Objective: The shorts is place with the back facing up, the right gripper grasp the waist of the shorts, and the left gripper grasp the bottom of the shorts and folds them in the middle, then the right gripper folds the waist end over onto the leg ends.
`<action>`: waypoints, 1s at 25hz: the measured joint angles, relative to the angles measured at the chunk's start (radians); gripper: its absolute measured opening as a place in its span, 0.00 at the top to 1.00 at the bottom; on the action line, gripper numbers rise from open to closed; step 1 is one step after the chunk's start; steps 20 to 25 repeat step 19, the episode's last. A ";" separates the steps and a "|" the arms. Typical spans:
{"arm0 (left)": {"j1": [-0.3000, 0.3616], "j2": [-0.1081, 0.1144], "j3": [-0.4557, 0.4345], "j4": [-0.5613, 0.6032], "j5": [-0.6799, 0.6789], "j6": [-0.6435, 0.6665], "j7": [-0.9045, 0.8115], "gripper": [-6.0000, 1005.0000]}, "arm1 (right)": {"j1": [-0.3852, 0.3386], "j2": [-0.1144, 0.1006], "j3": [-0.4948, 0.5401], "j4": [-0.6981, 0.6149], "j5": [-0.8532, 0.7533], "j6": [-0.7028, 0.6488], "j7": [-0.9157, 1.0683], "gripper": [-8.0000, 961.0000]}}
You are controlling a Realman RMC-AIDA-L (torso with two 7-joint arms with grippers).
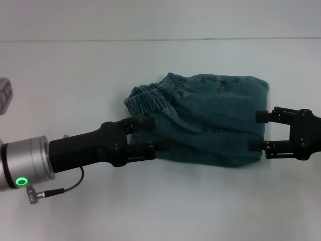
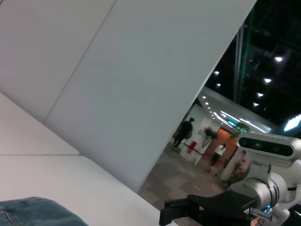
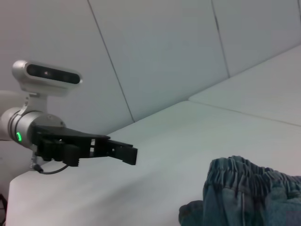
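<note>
The blue denim shorts (image 1: 215, 120) lie folded in a compact pile at the table's centre right. Their ruched waist (image 1: 153, 94) bunches at the pile's far left corner; the waist (image 3: 242, 172) also fills the right wrist view's corner. The leg hems cannot be told apart in the fold. My left gripper (image 1: 155, 134), on its silver wrist with the green light, stands open at the pile's left edge, fingertips over the denim. My right gripper (image 1: 257, 130), all black, stands open at the pile's right edge. Each wrist view shows the other arm: the left gripper (image 3: 131, 154) and the right gripper (image 2: 171, 214).
A small purple-and-white object (image 1: 4, 96) sits at the table's far left edge. The white table (image 1: 75, 80) runs back to a far edge near the wall. A corner of denim (image 2: 33, 212) shows in the left wrist view.
</note>
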 joint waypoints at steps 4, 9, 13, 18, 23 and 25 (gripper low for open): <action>-0.018 0.000 -0.002 -0.040 0.000 -0.006 0.041 0.12 | -0.005 0.000 0.010 0.000 -0.001 0.001 0.000 0.02; -0.031 0.001 -0.004 -0.060 0.000 -0.010 0.063 0.12 | -0.011 -0.003 0.025 0.000 -0.003 -0.012 0.004 0.02; -0.035 0.003 -0.003 -0.062 0.000 -0.012 0.063 0.12 | -0.014 -0.012 0.032 0.002 -0.004 -0.016 0.010 0.02; -0.038 0.005 -0.002 -0.062 0.001 -0.015 0.063 0.12 | -0.016 -0.016 0.046 0.001 -0.005 -0.019 0.022 0.02; -0.038 0.005 -0.002 -0.062 0.001 -0.015 0.063 0.12 | -0.016 -0.016 0.048 0.001 -0.006 -0.019 0.023 0.02; -0.038 0.005 -0.002 -0.062 0.001 -0.015 0.063 0.12 | -0.016 -0.016 0.048 0.001 -0.006 -0.019 0.023 0.02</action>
